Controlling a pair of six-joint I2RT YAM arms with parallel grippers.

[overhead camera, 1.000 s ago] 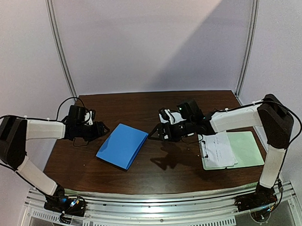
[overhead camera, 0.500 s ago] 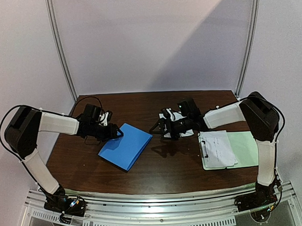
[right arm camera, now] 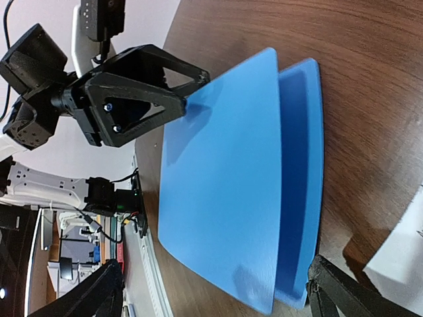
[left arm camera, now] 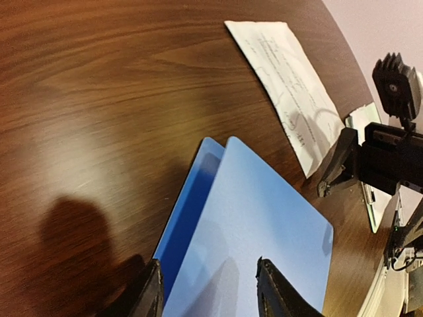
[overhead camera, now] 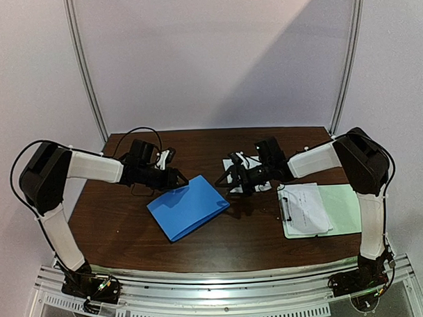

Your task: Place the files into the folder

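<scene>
The left fingers (left arm camera: 151, 296), black triangular frames with open cut-outs, stand apart and straddle one long edge of the folder (overhead camera: 187, 206). Its smooth blue cover fills the gap between them, and it cannot be told whether they touch it. The right fingers (right arm camera: 334, 289), black angular struts, are spread wide with nothing between them, held low near one of the folder's short edges.

The folder is a thin, slightly glossy plastic rectangle with rounded corners. It lies slanted on the bench (overhead camera: 197, 141), between the middle and the near edge. Its upper cover stands a little off the lower leaf, gently bowed, leaving a narrow wedge of shadow along the open side; the lower leaf looks darker blue.

The bench is dark brown wood with streaked grain and a soft sheen.

One white sheet (left arm camera: 284, 86), flat and thin with faint printed lines, rests near the bench's middle, partly under the right arm. A second sheet (overhead camera: 305, 209) lies on a pale green clipboard (overhead camera: 345, 208) by the right edge, covering the half nearer the bench's middle.
</scene>
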